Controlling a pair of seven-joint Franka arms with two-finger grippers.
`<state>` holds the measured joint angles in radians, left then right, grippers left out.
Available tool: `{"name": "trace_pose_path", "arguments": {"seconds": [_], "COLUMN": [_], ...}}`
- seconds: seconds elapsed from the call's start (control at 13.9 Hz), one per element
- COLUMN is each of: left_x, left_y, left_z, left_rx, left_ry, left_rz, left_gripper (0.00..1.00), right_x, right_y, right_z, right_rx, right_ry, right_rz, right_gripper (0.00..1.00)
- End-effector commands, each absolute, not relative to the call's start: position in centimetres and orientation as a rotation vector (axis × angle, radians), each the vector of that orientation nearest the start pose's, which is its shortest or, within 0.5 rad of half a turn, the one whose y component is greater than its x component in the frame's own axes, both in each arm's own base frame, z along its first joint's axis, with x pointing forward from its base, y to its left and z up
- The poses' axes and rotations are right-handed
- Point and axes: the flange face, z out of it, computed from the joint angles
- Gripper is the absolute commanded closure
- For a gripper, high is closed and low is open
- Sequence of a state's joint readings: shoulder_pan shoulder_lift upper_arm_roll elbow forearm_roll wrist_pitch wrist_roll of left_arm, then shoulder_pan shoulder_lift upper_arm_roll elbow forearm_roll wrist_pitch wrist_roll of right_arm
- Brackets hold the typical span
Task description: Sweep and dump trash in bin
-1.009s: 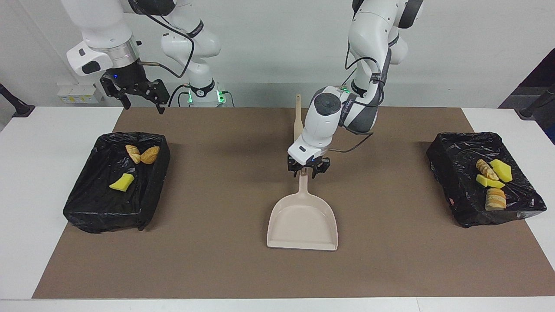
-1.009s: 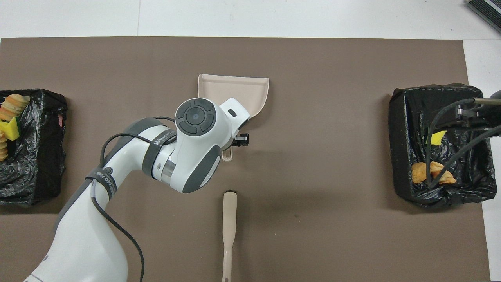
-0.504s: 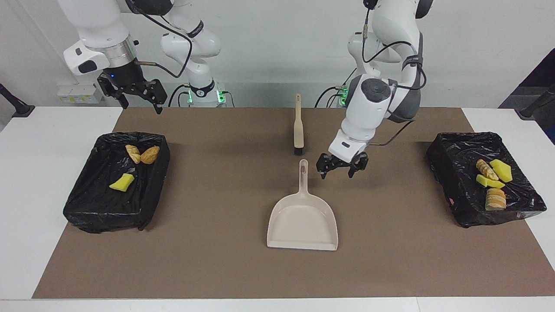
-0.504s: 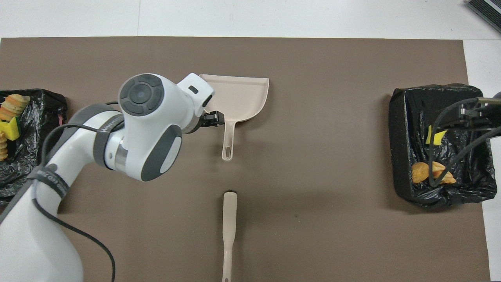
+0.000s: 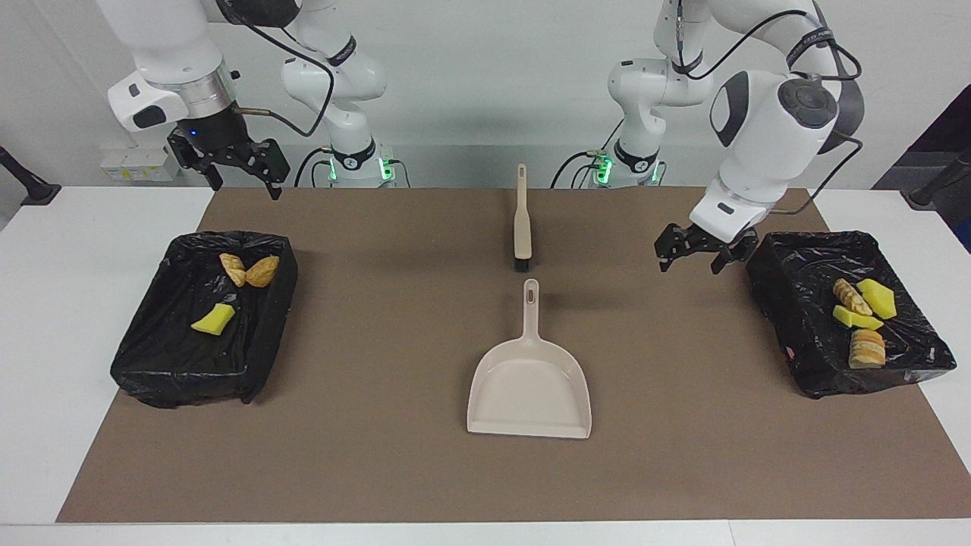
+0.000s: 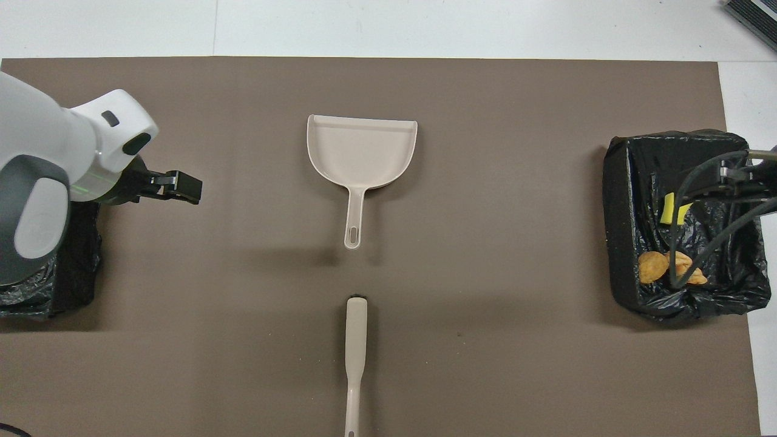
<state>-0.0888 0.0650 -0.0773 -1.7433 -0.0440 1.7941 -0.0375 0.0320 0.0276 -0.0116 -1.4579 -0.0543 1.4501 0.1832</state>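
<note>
The trash is all in my 2 bins. In the bin [image 5: 793, 262] at my left arm's end of the table lie 4 scraps [image 5: 861, 322]: 2 yellow-green sponge pieces and 2 tan bread-like chunks, bunched toward its 3 o'clock edge in the facing view. In the bin [image 5: 163, 379] at my right arm's end lie 3 scraps [image 5: 235, 288]: 2 tan chunks touching each other near 12 o'clock and 1 yellow sponge piece closer to the middle. Both bins are lined with black plastic and sit on the brown mat [image 5: 364, 455].

Between the bins, at the middle of the mat, the dustpan [image 5: 529, 383] lies flat with its handle pointing at me. The brush [image 5: 522, 227] lies nearer to me than the dustpan, in line with it, bristle end toward the dustpan's handle, the 2 apart.

My left gripper [image 5: 699, 256] hangs over the mat just beside the rim of the bin at its end, at that bin's 10 o'clock in the facing view, fingers spread and holding nothing. My right gripper [image 5: 241, 171] is raised above its bin, fingers spread, holding nothing.
</note>
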Motion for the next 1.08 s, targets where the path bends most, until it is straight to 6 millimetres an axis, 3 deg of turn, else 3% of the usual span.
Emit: {"name": "trace_pose_path", "arguments": {"seconds": [0.0, 0.22, 0.43, 0.65, 0.86, 1.01], "left_x": [56.1, 55.8, 55.4, 53.7, 52.5, 52.1], "left_y": [-6.5, -3.5, -3.2, -2.5, -4.3, -4.0], "left_z": [54.0, 55.9, 59.5, 62.4, 65.9, 66.2], "left_rx": [-3.187, -3.186, -3.182, -3.178, -3.182, -3.214], "left_ry": [0.262, 0.259, 0.246, 0.230, 0.269, 0.244], "left_rz": [0.058, 0.007, -0.091, -0.130, -0.109, -0.074], "left_gripper": [0.00, 0.00, 0.00, 0.00, 0.00, 0.00], "right_x": [54.7, 54.7, 54.7, 54.7, 54.7, 54.7], "right_y": [0.2, 0.2, 0.2, 0.2, 0.2, 0.1], "right_z": [65.4, 65.4, 65.4, 65.4, 65.4, 65.4], "right_rx": [-3.170, -3.170, -3.170, -3.170, -3.170, -3.170], "right_ry": [0.262, 0.262, 0.262, 0.262, 0.262, 0.264], "right_rz": [0.041, 0.041, 0.041, 0.041, 0.041, 0.041], "right_gripper": [0.00, 0.00, 0.00, 0.00, 0.00, 0.00]}}
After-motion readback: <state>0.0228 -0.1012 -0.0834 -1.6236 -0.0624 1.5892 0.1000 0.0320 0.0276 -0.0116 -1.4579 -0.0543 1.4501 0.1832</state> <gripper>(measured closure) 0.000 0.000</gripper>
